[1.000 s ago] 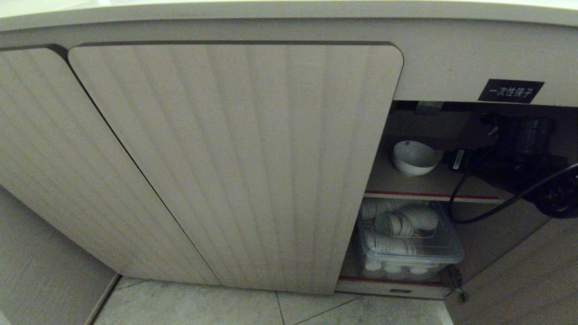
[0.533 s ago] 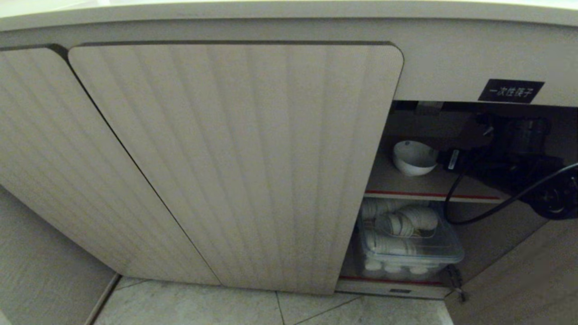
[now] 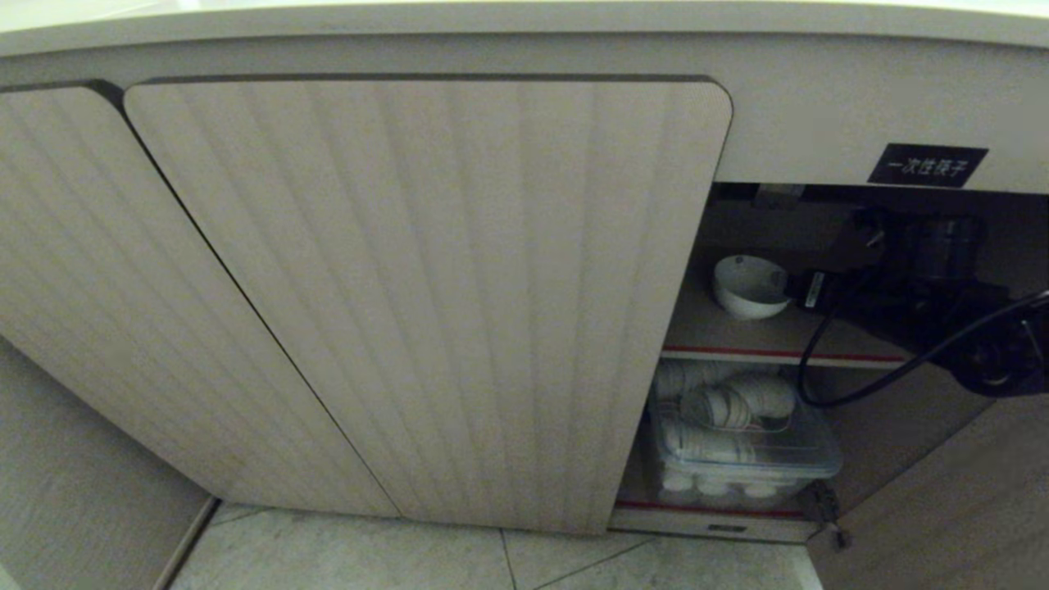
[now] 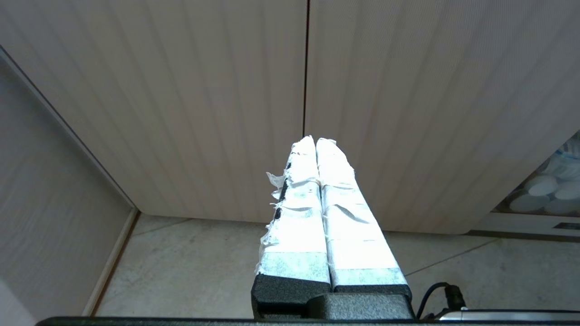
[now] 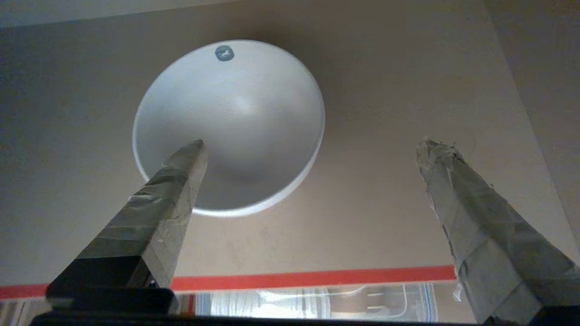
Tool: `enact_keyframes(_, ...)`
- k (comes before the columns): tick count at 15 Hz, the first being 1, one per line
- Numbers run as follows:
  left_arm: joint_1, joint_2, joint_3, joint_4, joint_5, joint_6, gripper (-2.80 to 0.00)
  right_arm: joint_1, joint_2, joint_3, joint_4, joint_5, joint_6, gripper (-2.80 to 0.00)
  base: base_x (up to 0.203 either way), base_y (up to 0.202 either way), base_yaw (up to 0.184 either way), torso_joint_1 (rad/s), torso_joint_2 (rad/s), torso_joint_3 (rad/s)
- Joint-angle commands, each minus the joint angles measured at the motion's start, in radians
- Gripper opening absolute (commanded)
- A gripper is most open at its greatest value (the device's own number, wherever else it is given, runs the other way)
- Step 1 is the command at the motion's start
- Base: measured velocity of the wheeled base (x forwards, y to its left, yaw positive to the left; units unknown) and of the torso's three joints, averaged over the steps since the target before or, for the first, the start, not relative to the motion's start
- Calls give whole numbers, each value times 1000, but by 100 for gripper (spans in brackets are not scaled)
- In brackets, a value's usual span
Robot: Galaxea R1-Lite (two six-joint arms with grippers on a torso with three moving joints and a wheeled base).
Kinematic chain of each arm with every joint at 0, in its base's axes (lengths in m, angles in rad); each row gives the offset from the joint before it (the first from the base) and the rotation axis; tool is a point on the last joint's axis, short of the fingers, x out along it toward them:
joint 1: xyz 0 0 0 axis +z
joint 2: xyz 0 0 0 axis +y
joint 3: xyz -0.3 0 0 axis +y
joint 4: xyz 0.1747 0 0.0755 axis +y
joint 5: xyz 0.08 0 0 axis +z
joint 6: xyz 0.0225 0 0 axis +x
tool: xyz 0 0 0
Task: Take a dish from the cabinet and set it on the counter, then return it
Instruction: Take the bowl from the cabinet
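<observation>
Dish (image 5: 229, 127) sits between nothing yet: the right gripper (image 5: 312, 149) is spread wide and empty, one taped finger (image 5: 167, 199) crossing in front of the bowl's near rim and the other finger standing well off to its side over bare shelf. Whether that first finger touches the rim cannot be told. The bowl stands upright on its foot with its mouth facing up; being round, it has no long axis, and a small blue mark sits on its far inner wall. It rests on the cabinet's (image 3: 426, 295) upper shelf (image 3: 737, 336), behind the red-edged front lip, with a clear lidded box (image 3: 742, 447) of white items on the level below. The left gripper (image 4: 316, 144) is closed on nothing, low before the closed fluted doors.
</observation>
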Motion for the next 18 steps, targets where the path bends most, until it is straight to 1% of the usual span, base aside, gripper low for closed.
enact_keyframes(1, 0, 0, 0, 0, 0, 0, -280, 0, 31, -24, -5, -1, 1, 0, 0, 0, 0, 0, 0, 0)
enact_keyframes(5, 0, 0, -1, 0, 0, 0, -280, 0, 86, -88, 2, -1, 1, 0, 0, 0, 0, 0, 0, 0)
enact_keyframes(18, 0, 0, 1, 0, 0, 0, -280, 2, 147, -139, 5, 0, 20, 0, 0, 0, 0, 0, 0, 0)
